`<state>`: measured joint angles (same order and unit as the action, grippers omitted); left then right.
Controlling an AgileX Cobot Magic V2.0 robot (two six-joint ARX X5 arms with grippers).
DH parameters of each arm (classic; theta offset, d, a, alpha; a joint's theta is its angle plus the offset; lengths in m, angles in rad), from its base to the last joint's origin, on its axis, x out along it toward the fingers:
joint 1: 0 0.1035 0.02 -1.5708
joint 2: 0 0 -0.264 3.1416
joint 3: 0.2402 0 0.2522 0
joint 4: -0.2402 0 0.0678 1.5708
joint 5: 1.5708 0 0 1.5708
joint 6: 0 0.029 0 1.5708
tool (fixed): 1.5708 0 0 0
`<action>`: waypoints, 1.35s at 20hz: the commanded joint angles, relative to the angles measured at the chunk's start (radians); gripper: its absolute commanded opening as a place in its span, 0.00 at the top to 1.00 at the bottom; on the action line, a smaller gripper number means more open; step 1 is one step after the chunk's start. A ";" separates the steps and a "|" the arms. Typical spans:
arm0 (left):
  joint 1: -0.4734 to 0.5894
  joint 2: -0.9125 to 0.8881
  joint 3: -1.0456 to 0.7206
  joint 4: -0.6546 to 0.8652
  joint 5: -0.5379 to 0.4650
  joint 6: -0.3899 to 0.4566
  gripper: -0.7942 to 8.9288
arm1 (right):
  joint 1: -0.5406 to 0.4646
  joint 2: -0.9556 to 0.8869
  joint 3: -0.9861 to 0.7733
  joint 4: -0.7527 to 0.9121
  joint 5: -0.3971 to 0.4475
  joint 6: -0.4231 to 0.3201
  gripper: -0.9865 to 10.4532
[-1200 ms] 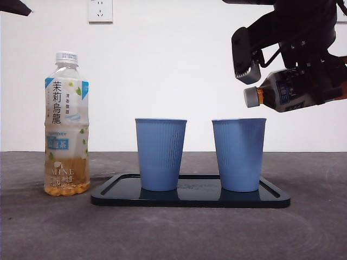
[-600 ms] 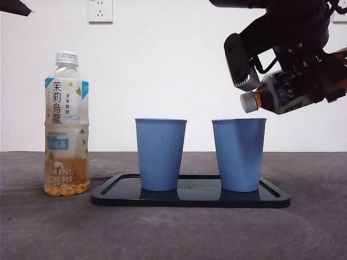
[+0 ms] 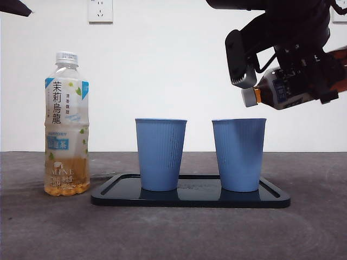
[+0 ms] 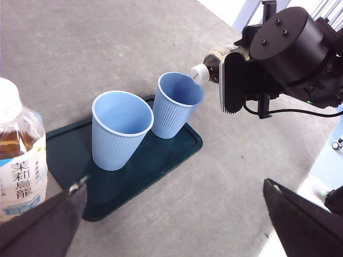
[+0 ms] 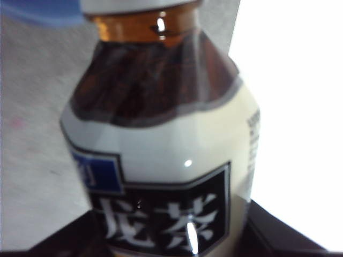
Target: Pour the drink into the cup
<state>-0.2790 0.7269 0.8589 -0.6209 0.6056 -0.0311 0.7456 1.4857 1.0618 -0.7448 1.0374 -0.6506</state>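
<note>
My right gripper (image 3: 271, 81) is shut on a dark tea bottle (image 3: 282, 92) and holds it tipped almost level. Its capped mouth (image 3: 249, 97) hangs just above the rim of the right blue cup (image 3: 239, 154). In the left wrist view the cap (image 4: 199, 74) sits over the far cup's (image 4: 178, 101) edge. The right wrist view is filled by the bottle (image 5: 166, 160). A second blue cup (image 3: 160, 154) stands to the left on the same dark tray (image 3: 190, 199). My left gripper (image 4: 171, 230) waits open, high and off to the left.
A tall jasmine oolong bottle (image 3: 66, 124) with a white cap stands upright on the table left of the tray, close to the left wrist camera (image 4: 19, 160). The left arm shows as a black tip (image 3: 13, 6) at the top left corner.
The right gripper with the bottle has shifted slightly. The cap dipped toward the right cup's rim, then rose a little. Cups, tray and oolong bottle have not moved.
</note>
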 commanded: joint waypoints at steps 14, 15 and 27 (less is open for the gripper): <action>-0.004 0.005 0.018 -0.033 0.004 0.012 0.38 | -0.237 -0.616 -0.445 0.726 -0.661 0.713 0.80; -0.004 0.005 0.018 -0.043 0.004 0.012 0.38 | -0.262 -0.620 -0.488 0.804 -0.704 0.720 0.80; -0.004 0.005 0.018 -0.045 0.004 0.013 0.38 | -0.504 -0.341 -0.677 1.387 -1.005 0.775 0.80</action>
<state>-0.2790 0.7265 0.8589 -0.6743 0.6052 -0.0311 0.2413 1.1301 0.3637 0.5747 0.0425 0.1066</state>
